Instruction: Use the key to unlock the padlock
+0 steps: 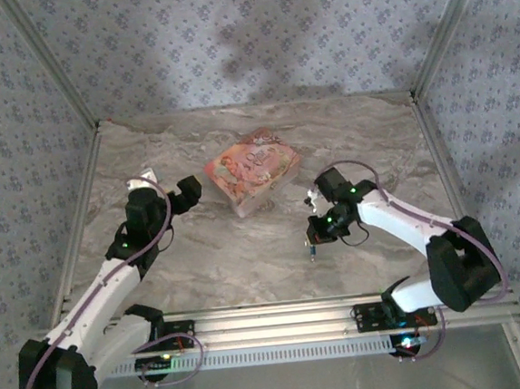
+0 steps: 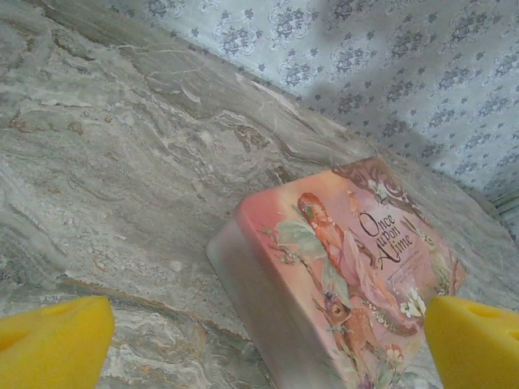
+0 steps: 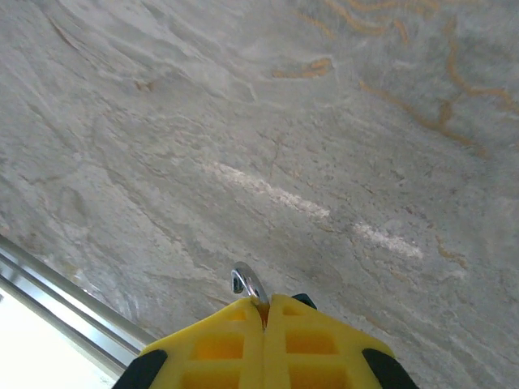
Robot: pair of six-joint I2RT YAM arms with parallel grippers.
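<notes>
Pink illustrated box (image 2: 340,267) on marble table (image 2: 122,178)

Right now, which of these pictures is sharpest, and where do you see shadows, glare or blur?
Top external view: dim and grainy, with dark shadows on the back wall. Left wrist view: the pink box is fairly sharp, the yellow pads at the bottom corners blurred. Right wrist view: evenly lit table, lower left corner blown out white, a small metal piece glinting at the shut jaws.

"Once upon A time" in script atop the pink box (image 2: 340,267)
</notes>
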